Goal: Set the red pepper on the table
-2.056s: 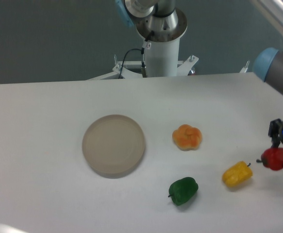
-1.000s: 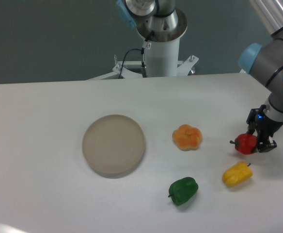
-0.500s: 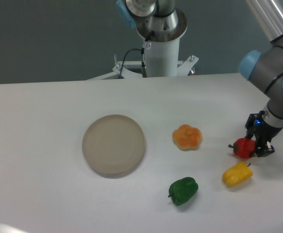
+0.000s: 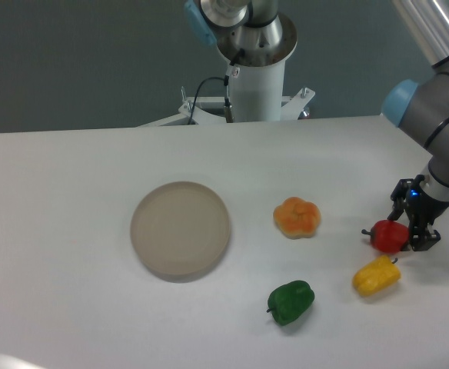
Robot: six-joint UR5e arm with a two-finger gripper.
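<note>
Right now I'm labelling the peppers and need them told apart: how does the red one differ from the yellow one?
The red pepper is rounder and glossy; the yellow pepper is longer and blockier. The red one sits at the gripper, with the fingers beside it; the yellow one lies free on the table, nearer the camera. The red one's stem points left, the yellow one's right. Both are small and similar in size.

From here I can't tell whether the gripper [image 4: 410,228] clamps the red pepper [image 4: 388,236] or merely brackets it. The arm [image 4: 432,115] runs off the right edge.
</note>
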